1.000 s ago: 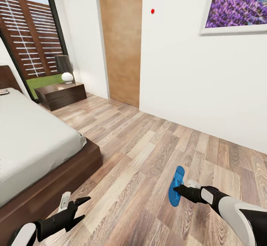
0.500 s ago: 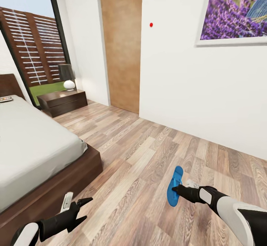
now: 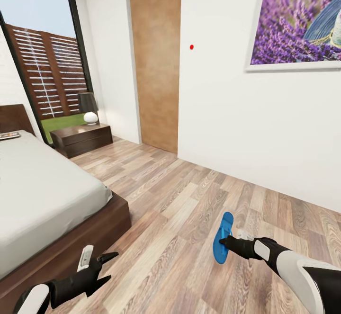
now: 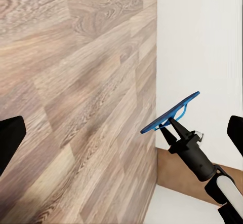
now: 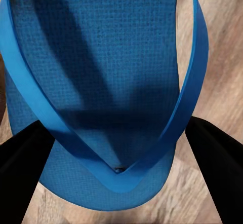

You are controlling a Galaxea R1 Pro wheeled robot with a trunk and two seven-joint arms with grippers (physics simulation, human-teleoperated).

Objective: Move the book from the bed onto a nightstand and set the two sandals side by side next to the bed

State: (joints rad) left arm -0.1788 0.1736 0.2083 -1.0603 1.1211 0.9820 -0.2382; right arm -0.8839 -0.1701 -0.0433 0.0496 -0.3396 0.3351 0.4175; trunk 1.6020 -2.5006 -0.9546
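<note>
The right tool [image 3: 223,242] is clamped on one blue sandal [image 3: 223,238], its two dark fingers [image 5: 23,176] set on either side of the toe post where the thin thong straps meet. Seen from the left wrist, the sandal hangs off the floor [image 3: 180,219], sole tilted, pinched by the strap. It is a flat, bright blue flip-flop with a finely textured footbed, light and floppy by the look of it, so I judge it may swing in this grip. The left tool [image 3: 102,266] hangs spread and empty, low near the foot corner of the bed [image 3: 71,243]. By my reading the task is at an early stage: one sandal is in hand but not yet laid beside the bed, and its mate remains to be fetched. A small flat object that may be the book [image 3: 8,136] lies on the grey mattress near the headboard, so that move seems undone. One nightstand [image 3: 80,139] stands beyond the bed, under a lamp [image 3: 88,108].
</note>
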